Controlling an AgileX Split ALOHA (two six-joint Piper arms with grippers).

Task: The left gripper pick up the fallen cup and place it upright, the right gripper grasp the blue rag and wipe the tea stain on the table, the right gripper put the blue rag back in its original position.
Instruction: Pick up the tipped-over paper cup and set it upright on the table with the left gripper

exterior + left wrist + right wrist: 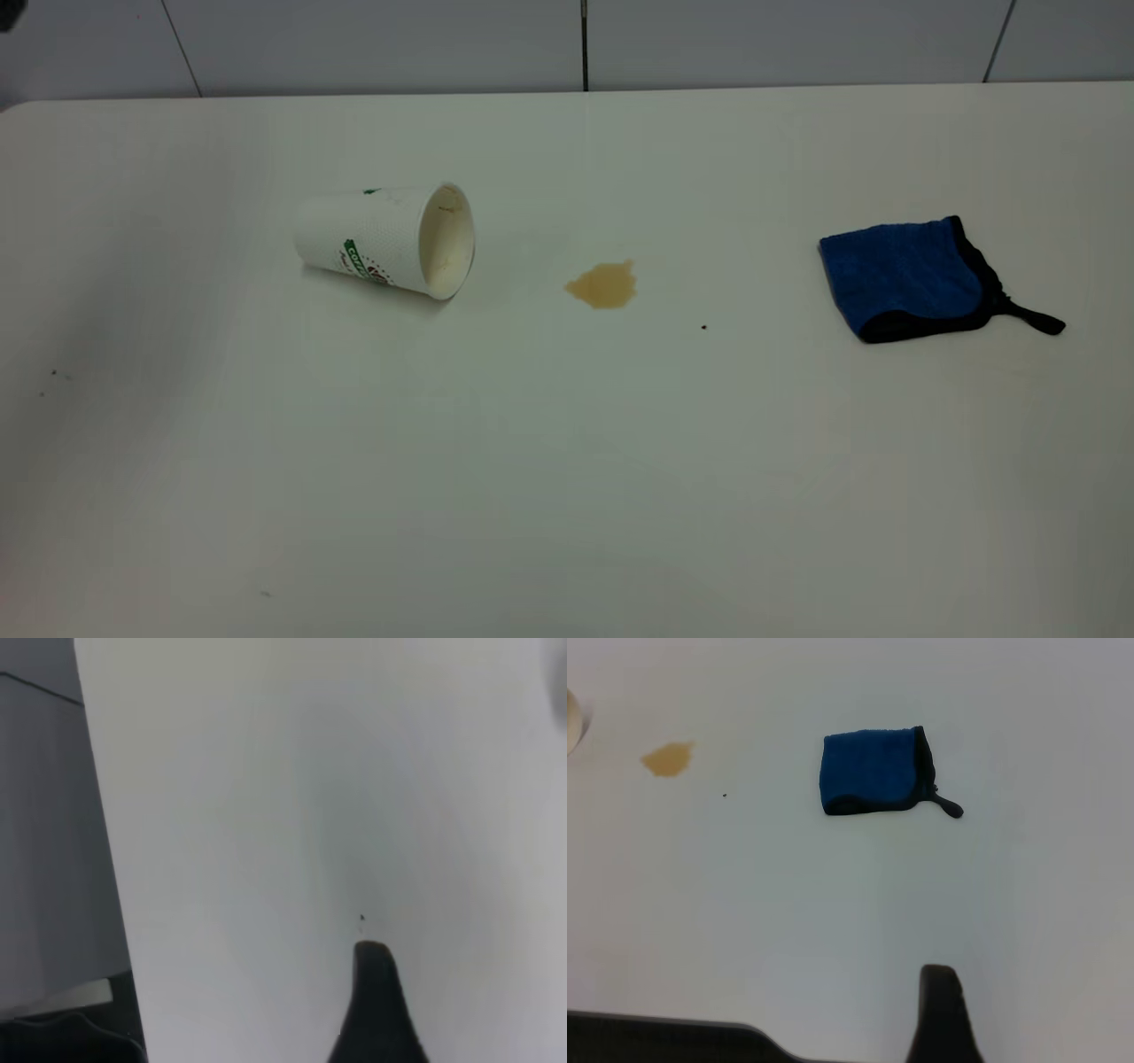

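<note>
A: Exterior view first. Where does everything sit against the tea stain?

B: The cup lies on its side left of the stain, apart from it, its mouth turned toward the stain. The blue rag lies flat well to the stain's right, its black loop tail trailing away from the stain. A tiny dark speck sits between stain and rag, close to the stain. All of it rests on the white desk.

A: And the arms?

B: Only a bit of the left one shows in the exterior view, at the top left corner. In its own wrist view the left gripper shows one dark fingertip over bare desk, with no cup in sight, so it seems well off from the stain. The right gripper likewise shows one fingertip, with the rag and stain farther out. Wide or narrow, I cannot tell for either.

A: So the step in hand?

B: I judge nothing has begun: the cup comes first. The left gripper should approach from the side away from the stain, close across the cup's body near mid-height rather than the soft rim, squeeze gently since paper crushes, then tip it up and set it down clear of the stain
</note>
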